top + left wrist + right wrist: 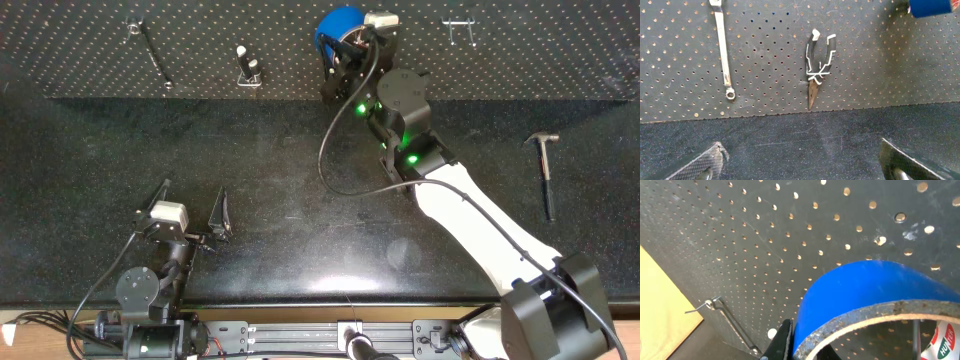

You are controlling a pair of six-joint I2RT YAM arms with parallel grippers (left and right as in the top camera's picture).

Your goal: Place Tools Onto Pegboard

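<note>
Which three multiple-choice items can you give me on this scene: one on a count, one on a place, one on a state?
1. How many tools hang on the pegboard, free of any claw?
A) none
B) two
C) five

2. Where is the hammer?
A) lying on the table
B) inside a box
C) on the floor

3. The right claw is:
A) open and empty
B) shut on the blue tape roll
C) shut on a screwdriver

Answers:
1 B: the wrench and the pliers hang there.
2 A: it lies flat, below the board's edge.
3 B: the claw holds the roll by its rim, up against the board.
</note>
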